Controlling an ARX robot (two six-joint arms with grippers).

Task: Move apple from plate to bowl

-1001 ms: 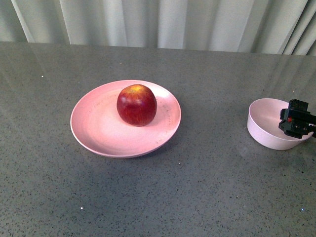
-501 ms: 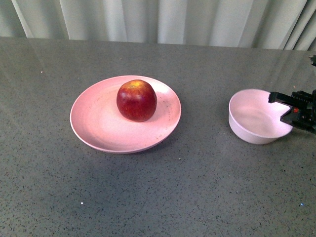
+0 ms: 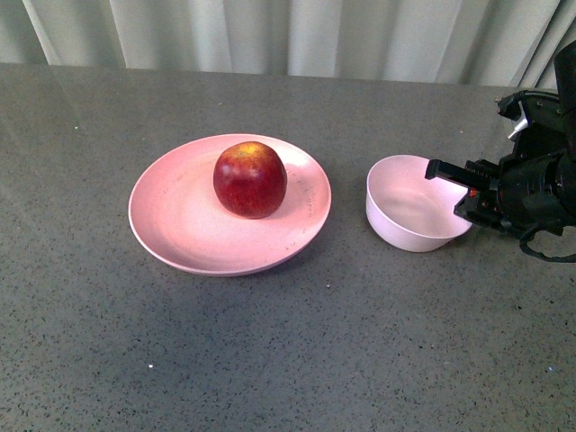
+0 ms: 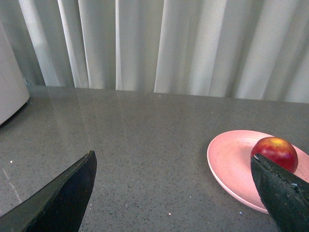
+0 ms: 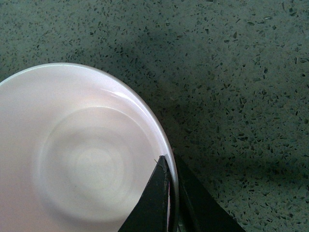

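A dark red apple (image 3: pixel 249 179) with a yellow-orange top rests on the wide pink plate (image 3: pixel 171 229) at centre left. Just right of the plate stands the small pale bowl (image 3: pixel 407 216), empty. My right gripper (image 3: pixel 457 192) is shut on the bowl's right rim; the right wrist view shows one finger inside and one outside the bowl (image 5: pixel 82 159) at the rim, gripper (image 5: pixel 172 166). My left gripper (image 4: pixel 174 193) is open with nothing between its fingers. Its view shows the apple (image 4: pixel 274 151) on the plate (image 4: pixel 229 162), partly behind one finger (image 4: pixel 282 193).
The grey speckled table (image 3: pixel 288 360) runs back to pale curtains (image 3: pixel 288 36). A white rounded object (image 4: pixel 10 87) stands at the edge of the left wrist view.
My right gripper has slid the bowl leftward across the table, from the far right edge to just right of the plate. The apple and plate have stayed put.
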